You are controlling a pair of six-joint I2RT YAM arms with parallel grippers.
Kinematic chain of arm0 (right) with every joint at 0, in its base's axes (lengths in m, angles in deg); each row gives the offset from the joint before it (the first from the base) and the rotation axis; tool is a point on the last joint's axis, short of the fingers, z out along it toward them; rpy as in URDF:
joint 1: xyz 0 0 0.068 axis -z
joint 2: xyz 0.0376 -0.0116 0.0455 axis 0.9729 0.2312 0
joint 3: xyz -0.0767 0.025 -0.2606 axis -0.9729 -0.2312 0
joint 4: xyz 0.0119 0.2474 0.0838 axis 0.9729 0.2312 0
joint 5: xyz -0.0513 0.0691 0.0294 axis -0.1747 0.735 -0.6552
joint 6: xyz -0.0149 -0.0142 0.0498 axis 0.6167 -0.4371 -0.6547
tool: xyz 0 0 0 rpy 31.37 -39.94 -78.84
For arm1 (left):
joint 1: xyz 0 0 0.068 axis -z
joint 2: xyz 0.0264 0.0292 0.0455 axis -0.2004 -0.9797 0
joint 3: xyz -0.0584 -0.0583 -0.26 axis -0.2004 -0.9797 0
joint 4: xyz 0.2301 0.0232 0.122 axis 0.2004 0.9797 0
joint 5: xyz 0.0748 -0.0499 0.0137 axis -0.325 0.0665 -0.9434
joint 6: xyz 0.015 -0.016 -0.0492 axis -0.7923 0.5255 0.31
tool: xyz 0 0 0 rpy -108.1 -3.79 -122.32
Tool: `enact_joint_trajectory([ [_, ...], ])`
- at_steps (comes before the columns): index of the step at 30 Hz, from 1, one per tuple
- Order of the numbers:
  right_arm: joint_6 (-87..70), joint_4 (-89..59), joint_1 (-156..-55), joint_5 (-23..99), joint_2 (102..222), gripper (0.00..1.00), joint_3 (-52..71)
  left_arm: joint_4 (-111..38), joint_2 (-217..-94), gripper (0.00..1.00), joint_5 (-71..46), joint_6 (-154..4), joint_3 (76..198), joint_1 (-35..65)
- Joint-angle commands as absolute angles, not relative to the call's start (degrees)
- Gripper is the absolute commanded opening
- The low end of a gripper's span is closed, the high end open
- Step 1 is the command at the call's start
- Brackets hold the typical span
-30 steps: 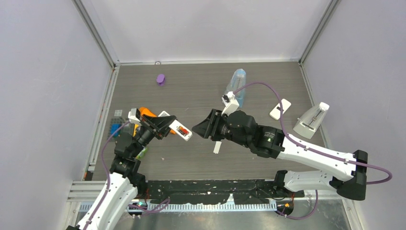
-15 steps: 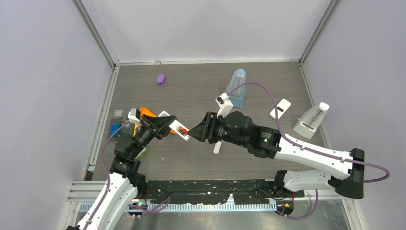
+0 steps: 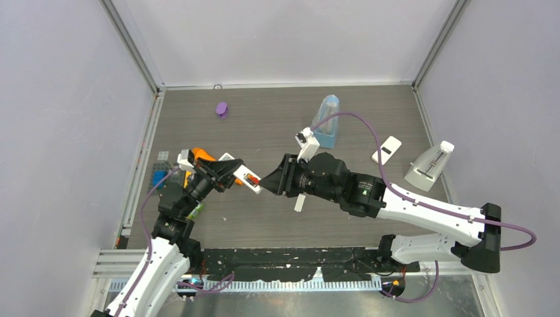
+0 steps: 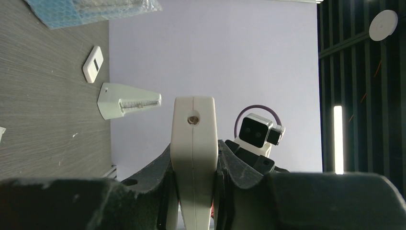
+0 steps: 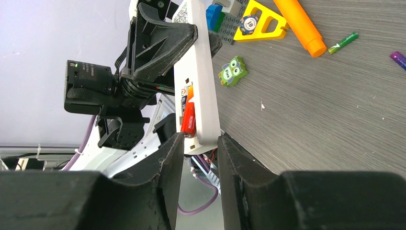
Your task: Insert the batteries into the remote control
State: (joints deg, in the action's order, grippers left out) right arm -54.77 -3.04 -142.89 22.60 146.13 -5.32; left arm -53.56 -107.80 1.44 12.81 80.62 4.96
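Landmark: long white plastic remote control (image 5: 201, 81), held up off the dark wood-grain table (image 3: 264, 125) with its battery side facing the right wrist camera.
Left gripper (image 3: 228, 173): clamped on the remote's middle; the left wrist view shows the white body squeezed between both fingers.
Right gripper (image 5: 200, 141): its black fingers (image 5: 167, 163) stand partly apart, one on each side of the remote's free end. They sit close against it, but I cannot tell whether they press on it or only flank it.
Battery compartment (image 5: 196, 103): an open slot in the remote's face, near the end between the right fingers.
Compartment contents: one red-wrapped cylinder battery (image 5: 188, 120) lies lengthwise in the slot, its lower end just beside the right gripper's near finger. An orange-and-white patch shows in the slot above it, and I cannot tell what it is.
Thin green battery (image 5: 343, 42): loose on the table, well apart from the remote.
Purple battery (image 5: 398, 58): loose on the table, farther from the remote than the green one and partly cut off by the picture's edge.
Clear blue-tinted plastic bag (image 3: 327, 117): on the table beyond the remote and well apart from it; its contents are too blurred to name.
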Motion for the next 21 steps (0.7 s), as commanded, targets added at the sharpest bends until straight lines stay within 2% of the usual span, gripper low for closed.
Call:
enact_joint_trajectory([
  [1,-54.23,-4.61,-143.12,22.07,147.06,0.38,-2.31,-57.15,-107.65,0.00,2.55,13.23,82.76,5.14],
  [21,-56.23,-2.69,-142.86,20.72,150.68,0.39,-0.79,-58.23,-105.12,0.00,4.17,10.80,83.35,5.14],
])
